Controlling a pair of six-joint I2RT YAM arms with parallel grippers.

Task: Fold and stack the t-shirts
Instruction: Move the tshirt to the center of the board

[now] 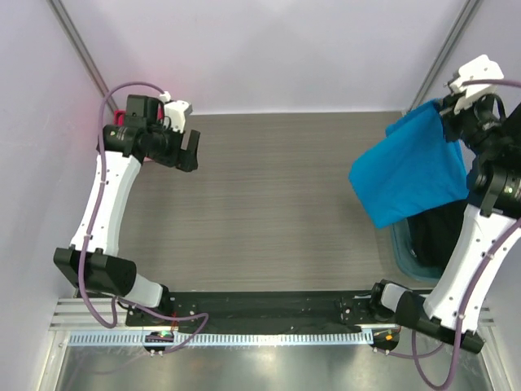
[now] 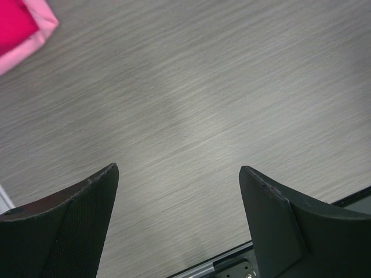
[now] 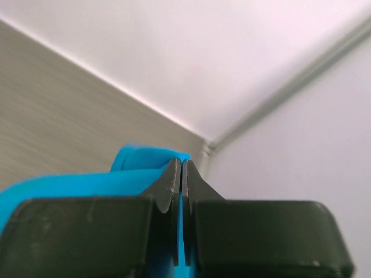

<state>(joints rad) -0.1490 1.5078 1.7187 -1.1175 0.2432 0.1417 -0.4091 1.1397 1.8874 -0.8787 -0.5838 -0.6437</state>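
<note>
A bright blue t-shirt (image 1: 411, 167) hangs in the air at the right of the table, above the tub. My right gripper (image 1: 446, 108) is shut on its upper edge; the right wrist view shows blue cloth (image 3: 136, 168) pinched between the shut jaws (image 3: 181, 165). My left gripper (image 1: 189, 148) hovers open at the back left over bare table, its fingers (image 2: 95, 197) wide apart with nothing between them (image 2: 178, 169). A crimson red t-shirt (image 2: 14, 26) lies on a pale pink t-shirt (image 2: 40, 32), folded, at the top left corner of the left wrist view.
A translucent blue plastic tub (image 1: 404, 248) stands at the right edge of the table, partly behind the right arm and under the hanging shirt. White walls close in the back and sides. A metal rail (image 1: 269, 336) runs along the near edge.
</note>
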